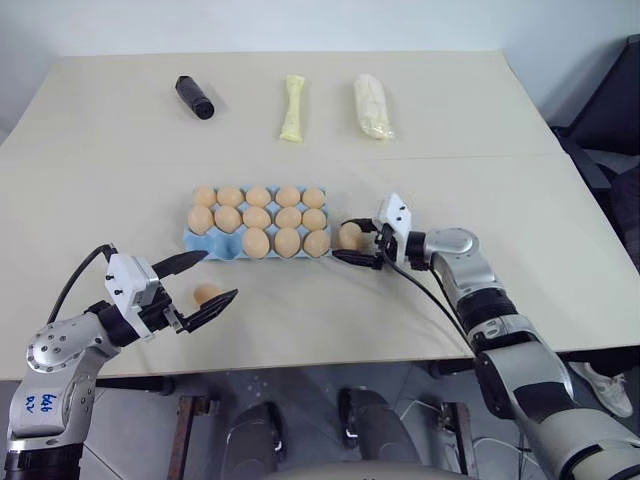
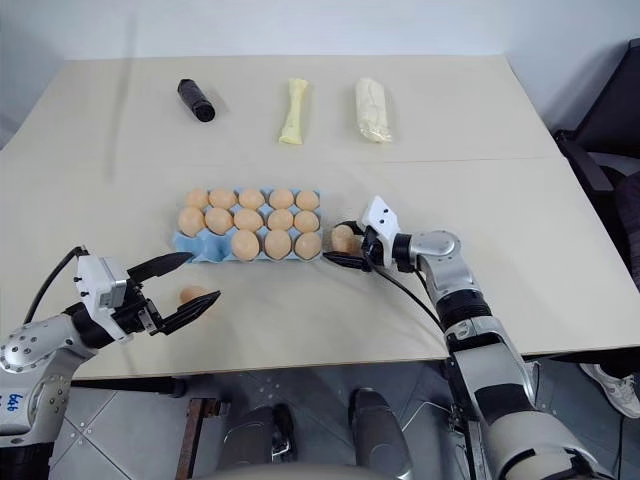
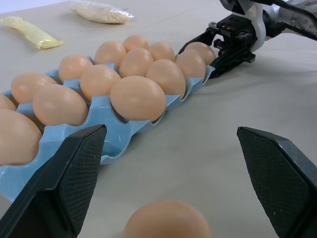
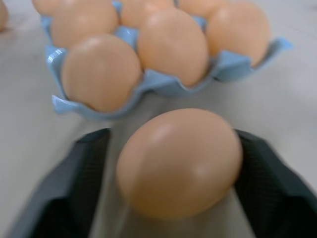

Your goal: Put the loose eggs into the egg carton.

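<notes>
R tool (image 1: pixel 352 240) sat just off the right end of the egg carton (image 1: pixel 200 245), its two black textured fingers on either side of a smooth tan-orange egg (image 1: pixel 349 235) on the surface; whether they actually clamped it couldn't be told. L tool (image 1: pixel 197 282) hung near the front-left w/ fingers wide apart, another loose egg (image 1: pixel 206 294) lying on the surface between them, untouched. Carton was light blue moulded tray w/ scalloped cup edges, filled w/ matte oval eggs except two bare cups at front-left. Surface (image 1: pixel 450 120) was plain beige, smooth. Far side held a black cylinder (image 1: pixel 195 97), a pale yellow tube (image 1: pixel 292 108) and a whitish crinkled bag (image 1: pixel 372 106), well apart from the carton.
</notes>
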Robot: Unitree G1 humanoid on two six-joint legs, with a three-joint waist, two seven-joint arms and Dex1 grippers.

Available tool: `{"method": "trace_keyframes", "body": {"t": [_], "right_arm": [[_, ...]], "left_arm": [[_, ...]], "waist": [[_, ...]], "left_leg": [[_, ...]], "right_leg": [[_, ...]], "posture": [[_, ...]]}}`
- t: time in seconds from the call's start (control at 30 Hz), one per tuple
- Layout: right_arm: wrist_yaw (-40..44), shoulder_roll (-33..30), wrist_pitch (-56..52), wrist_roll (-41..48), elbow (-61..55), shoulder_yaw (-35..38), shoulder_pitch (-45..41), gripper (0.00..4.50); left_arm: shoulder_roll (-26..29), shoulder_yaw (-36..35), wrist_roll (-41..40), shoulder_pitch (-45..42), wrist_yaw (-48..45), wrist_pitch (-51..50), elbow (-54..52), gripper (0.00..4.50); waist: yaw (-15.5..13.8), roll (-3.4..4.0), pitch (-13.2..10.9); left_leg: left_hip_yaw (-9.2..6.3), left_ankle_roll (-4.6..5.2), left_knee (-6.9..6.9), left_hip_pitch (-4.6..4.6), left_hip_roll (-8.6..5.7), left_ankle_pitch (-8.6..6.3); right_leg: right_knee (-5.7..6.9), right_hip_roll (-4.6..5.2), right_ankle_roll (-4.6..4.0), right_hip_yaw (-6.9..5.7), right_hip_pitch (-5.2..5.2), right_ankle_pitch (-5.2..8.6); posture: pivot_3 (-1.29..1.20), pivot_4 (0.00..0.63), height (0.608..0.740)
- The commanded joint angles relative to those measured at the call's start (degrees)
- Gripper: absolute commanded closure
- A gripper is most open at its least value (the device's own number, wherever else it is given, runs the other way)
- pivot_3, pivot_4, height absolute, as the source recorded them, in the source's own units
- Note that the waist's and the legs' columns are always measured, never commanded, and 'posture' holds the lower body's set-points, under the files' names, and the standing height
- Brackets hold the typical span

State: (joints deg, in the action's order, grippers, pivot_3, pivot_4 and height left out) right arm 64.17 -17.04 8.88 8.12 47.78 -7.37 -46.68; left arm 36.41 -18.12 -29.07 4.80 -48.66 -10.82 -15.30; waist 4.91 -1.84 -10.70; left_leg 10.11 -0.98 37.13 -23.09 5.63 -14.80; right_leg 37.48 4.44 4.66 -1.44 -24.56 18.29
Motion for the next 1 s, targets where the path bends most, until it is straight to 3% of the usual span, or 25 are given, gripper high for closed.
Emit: {"method": "trace_keyframes", "body": {"t": [0.03,0.2,0.3,0.43,0.53,0.67,0.8,0.93,1.0], "right_arm": [[0.8,-0.7,1.0,0.5,-3.0,1.1,-0.3,2.22],[1.8,-4.4,-2.6,0.4,-11.9,1.0,1.1,2.34],[3.0,-6.1,-10.4,3.4,-21.7,1.1,2.0,2.34],[-0.1,-4.5,-24.9,6.5,-32.3,0.1,0.7,2.34],[-5.0,3.1,-30.8,5.5,-35.3,-4.1,-3.3,2.34],[-10.5,12.0,-32.2,3.1,-31.2,-7.2,-8.0,2.34],[-15.6,20.1,-26.6,-1.5,-20.2,-10.8,-12.8,2.34],[-16.9,24.3,-22.0,-3.7,-11.9,-11.4,-15.6,2.34],[-17.2,25.7,-19.7,-4.6,-8.1,-11.7,-16.3,1.68]], "left_arm": [[-0.3,-2.0,-1.4,0.2,0.9,0.2,-1.9,0.00],[-0.3,-5.7,-2.2,1.6,1.6,0.6,0.1,0.00],[-0.4,-9.9,-3.9,3.7,2.0,-0.2,1.0,0.00],[-0.3,-13.4,-4.9,6.8,1.2,-0.6,3.4,0.00],[-0.7,-15.5,-6.0,9.3,0.4,-1.0,4.8,0.00],[-1.3,-16.2,-5.7,11.4,0.0,0.1,5.2,0.00],[-2.9,-16.0,-5.6,12.9,0.9,0.5,3.0,0.00],[-4.2,-15.4,-5.2,13.7,2.0,0.6,0.7,0.00],[-4.7,-15.0,-5.1,14.1,2.3,0.8,-0.4,0.00]], "waist": [[0.0,0.00,0.0],[0.0,0.02,0.0],[0.1,0.02,0.0],[0.4,0.02,0.0],[1.1,0.02,0.0],[1.6,0.02,0.0],[1.4,-0.08,0.0],[1.4,-0.12,0.1],[1.4,-0.12,0.1]], "left_leg": [[0.00,0.00,0.00,0.00,0.01,0.00],[-0.01,0.00,-0.03,-0.01,0.04,-0.01],[-0.02,-0.06,-0.06,0.01,0.09,-0.04],[-0.10,-0.06,-0.10,0.00,0.20,-0.13],[-0.16,-0.07,-0.11,0.00,0.26,-0.18],[-0.18,-0.30,-0.16,-0.02,0.33,-0.20],[-0.24,-0.29,-0.14,-0.10,0.29,-0.20],[-0.22,-0.34,-0.12,-0.19,0.27,-0.22],[-0.22,-0.34,-0.12,-0.20,0.27,-0.21]], "right_leg": [[0.00,0.01,0.00,0.00,0.00,0.00],[0.00,0.04,0.00,0.01,-0.02,0.00],[-0.01,0.04,-0.01,0.02,-0.04,0.00],[0.03,0.01,-0.13,0.10,-0.09,0.07],[0.05,0.02,-0.26,0.08,-0.09,0.14],[0.18,0.02,-0.43,-0.05,-0.19,0.14],[0.19,0.13,-0.43,-0.31,-0.19,0.14],[0.05,0.24,-0.42,-0.90,-0.16,0.13],[0.03,0.27,-0.41,-1.05,-0.15,0.12]], "posture": [[0.00,0.150,0.740],[0.00,0.150,0.740],[0.00,0.150,0.740],[0.00,0.150,0.740],[0.00,0.150,0.740],[0.00,0.150,0.740],[0.00,0.150,0.740],[0.00,0.150,0.740],[0.00,0.150,0.740]]}}
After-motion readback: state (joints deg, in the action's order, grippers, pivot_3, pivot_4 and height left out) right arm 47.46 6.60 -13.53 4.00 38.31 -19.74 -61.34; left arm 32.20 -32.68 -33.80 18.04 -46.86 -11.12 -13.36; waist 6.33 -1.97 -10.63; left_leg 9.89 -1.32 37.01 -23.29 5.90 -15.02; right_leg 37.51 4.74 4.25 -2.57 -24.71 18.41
